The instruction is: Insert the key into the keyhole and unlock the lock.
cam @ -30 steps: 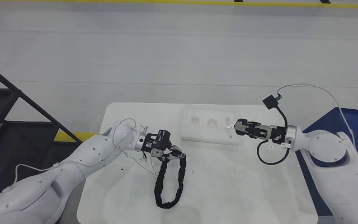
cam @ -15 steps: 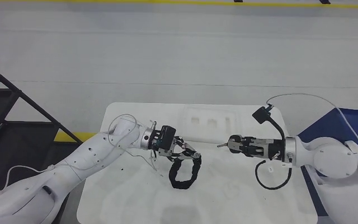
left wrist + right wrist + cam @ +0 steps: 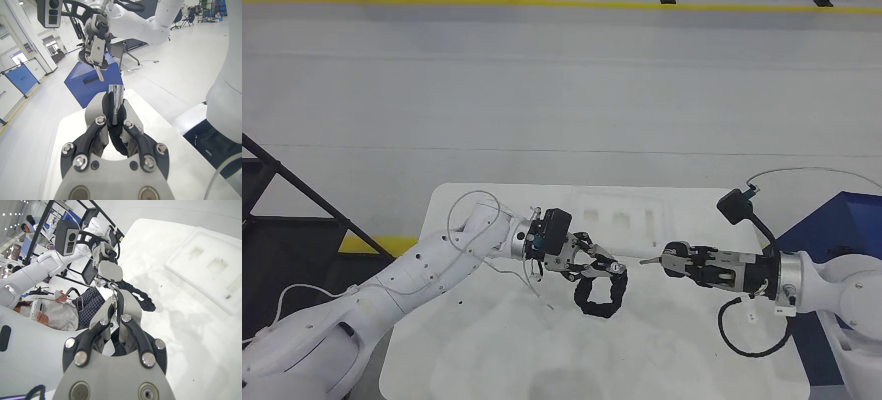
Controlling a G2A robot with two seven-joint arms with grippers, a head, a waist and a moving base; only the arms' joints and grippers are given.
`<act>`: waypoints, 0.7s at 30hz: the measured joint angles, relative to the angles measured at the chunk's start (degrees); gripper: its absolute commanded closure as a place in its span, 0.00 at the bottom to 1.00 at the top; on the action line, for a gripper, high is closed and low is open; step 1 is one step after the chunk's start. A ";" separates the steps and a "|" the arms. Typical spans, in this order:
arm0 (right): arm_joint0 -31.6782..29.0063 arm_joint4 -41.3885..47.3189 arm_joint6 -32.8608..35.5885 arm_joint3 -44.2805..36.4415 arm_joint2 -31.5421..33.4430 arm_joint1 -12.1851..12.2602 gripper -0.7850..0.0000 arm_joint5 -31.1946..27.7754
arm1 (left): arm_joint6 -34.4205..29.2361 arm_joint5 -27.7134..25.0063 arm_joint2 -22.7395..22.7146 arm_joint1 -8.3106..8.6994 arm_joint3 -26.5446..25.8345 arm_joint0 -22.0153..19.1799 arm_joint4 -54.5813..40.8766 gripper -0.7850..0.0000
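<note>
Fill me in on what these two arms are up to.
The left gripper is shut on the lock, at its metal cylinder, the black cable looping down over the table. The right gripper holds the key, tip aimed at the cylinder's end with a gap between them. The key is not yet in.

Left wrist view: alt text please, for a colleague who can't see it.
The left gripper clamps the lock by its chrome cylinder above the white table. Beyond it, the right gripper holds the key, its tip near the cylinder's end but not inserted.
</note>
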 measured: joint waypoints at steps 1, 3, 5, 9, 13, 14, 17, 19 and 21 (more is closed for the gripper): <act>-0.18 -0.39 -0.41 -0.03 0.13 0.04 1.00 0.23 | -0.39 0.06 0.31 -0.57 0.63 -0.20 -0.24 1.00; -0.61 -1.08 -1.36 -0.18 0.44 0.11 1.00 0.68 | -1.36 0.31 1.07 -1.97 1.96 -0.69 -0.71 1.00; -1.03 -1.28 -2.13 -0.19 0.78 0.16 1.00 0.91 | -2.27 0.93 1.64 -3.18 2.96 -1.15 -0.81 1.00; -1.17 -1.26 -2.35 -0.14 0.91 0.17 1.00 0.97 | -2.75 3.29 1.94 -4.96 5.14 -1.46 -1.64 1.00; -1.16 -1.25 -2.33 -0.14 0.90 0.17 1.00 0.96 | -2.70 3.19 1.91 -4.91 5.09 -1.45 -1.63 1.00; -1.16 -1.25 -2.33 -0.14 0.90 0.17 1.00 0.96 | -2.70 3.18 1.91 -4.91 5.09 -1.45 -1.63 1.00; -1.16 -1.25 -2.33 -0.14 0.90 0.17 1.00 0.96 | -2.71 3.18 1.91 -4.91 5.09 -1.45 -1.62 1.00; -1.16 -1.25 -2.33 -0.14 0.90 0.17 1.00 0.96 | -2.71 3.18 1.91 -4.91 5.09 -1.45 -1.62 1.00; -1.16 -1.25 -2.33 -0.14 0.90 0.17 1.00 0.96 | -2.71 3.18 1.91 -4.91 5.09 -1.45 -1.62 1.00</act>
